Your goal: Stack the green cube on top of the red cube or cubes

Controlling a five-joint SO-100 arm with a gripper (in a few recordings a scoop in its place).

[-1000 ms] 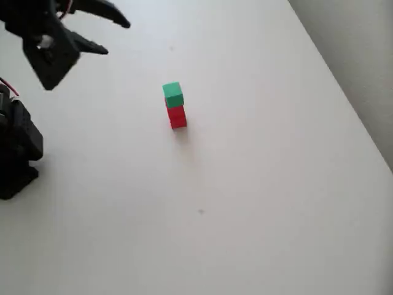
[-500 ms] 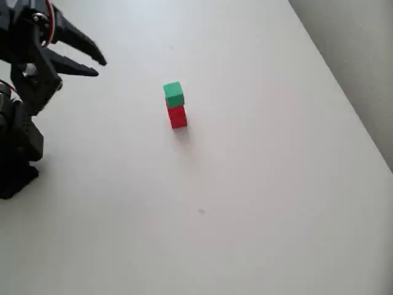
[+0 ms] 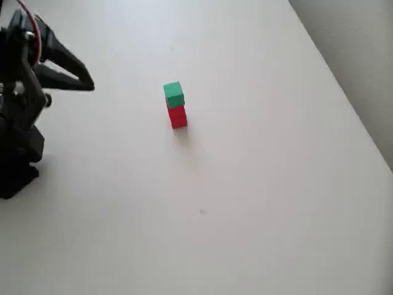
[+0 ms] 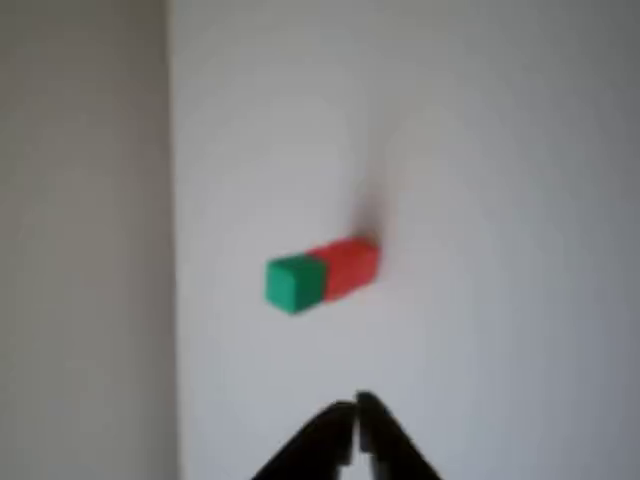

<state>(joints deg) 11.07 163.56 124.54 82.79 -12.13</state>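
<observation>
The green cube (image 3: 174, 94) sits on the red cube (image 3: 177, 116), upper centre of the overhead view. Your gripper (image 3: 89, 84) is far left, empty, fingertips pressed together. Stack looks done; nothing left for you.

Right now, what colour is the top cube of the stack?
Green: the green cube sits on the red block, clearest in the overhead view.

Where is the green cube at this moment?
In the overhead view the green cube sits on top of the red block, near the middle of the white table, well right of the gripper.
</observation>
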